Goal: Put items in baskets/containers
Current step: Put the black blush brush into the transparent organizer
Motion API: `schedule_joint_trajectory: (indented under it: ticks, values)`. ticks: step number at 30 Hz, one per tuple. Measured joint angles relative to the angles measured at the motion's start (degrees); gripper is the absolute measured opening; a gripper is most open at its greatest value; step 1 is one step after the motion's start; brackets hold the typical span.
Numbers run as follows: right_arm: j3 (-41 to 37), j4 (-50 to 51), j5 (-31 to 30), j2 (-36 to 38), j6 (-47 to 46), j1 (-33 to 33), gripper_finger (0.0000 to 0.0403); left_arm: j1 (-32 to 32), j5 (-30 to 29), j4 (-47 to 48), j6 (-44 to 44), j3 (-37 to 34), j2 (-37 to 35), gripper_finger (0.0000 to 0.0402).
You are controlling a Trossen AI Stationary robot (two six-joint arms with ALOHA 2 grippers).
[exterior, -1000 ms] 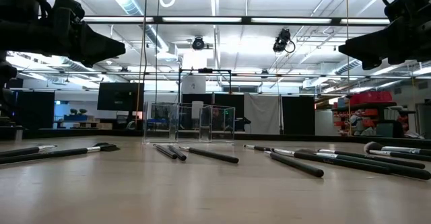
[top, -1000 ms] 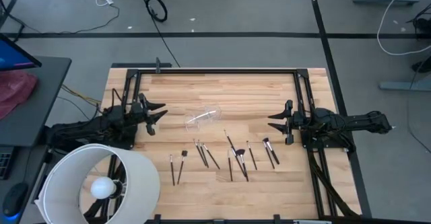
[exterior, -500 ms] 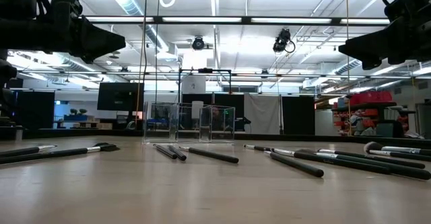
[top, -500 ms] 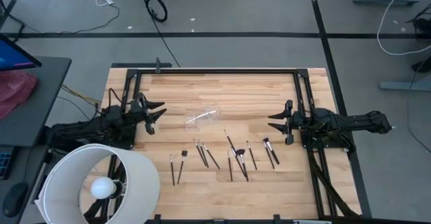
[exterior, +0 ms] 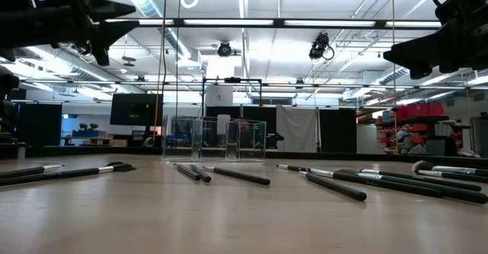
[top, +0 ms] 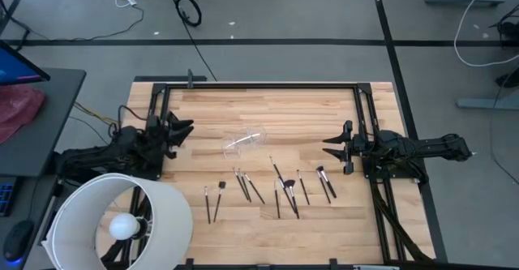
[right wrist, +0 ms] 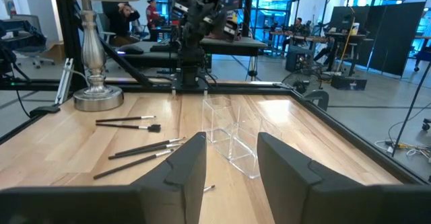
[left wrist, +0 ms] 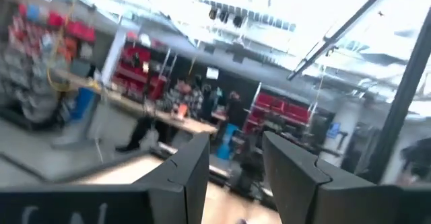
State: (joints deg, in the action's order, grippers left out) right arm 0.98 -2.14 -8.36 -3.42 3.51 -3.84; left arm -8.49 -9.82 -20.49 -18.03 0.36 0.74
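Lying scattered, slim dark-handled makeup brushes [top: 280, 190] look light, stiff, roll-prone; pinch mid-handle. Clear plastic container [top: 244, 141] seems tippable. Left gripper [top: 183, 130] and right gripper [top: 330, 148] hover with fingers apart, empty.

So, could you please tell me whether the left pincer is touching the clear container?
Apart. In the high view the left pincer sits near the table's left edge, with bare wood between it and the clear container.

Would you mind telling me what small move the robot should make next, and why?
Probably lower the right gripper toward the nearest makeup brush. Its jaws stand open and empty, every brush lies on the table, and the clear container holds none.
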Motion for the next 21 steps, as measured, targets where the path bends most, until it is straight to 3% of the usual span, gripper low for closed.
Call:
schedule_joint_trajectory:
  ticks: [3,9,21]
  values:
    - [0.01,-0.01,0.0,0.02,0.0,-0.01,0.0137,0.02,-2.87,1.32,3.65,0.0,0.02,0.0142]
    - [0.02,-0.01,0.0,0.0,0.0,-0.01,0.0137,-0.02,-16.13,3.27,10.19,0.0,0.0,0.0142]
    - [0.02,0.0,0.0,0.01,0.0,-0.01,0.0137,0.0,-17.38,7.29,12.12,0.02,0.02,0.0142]
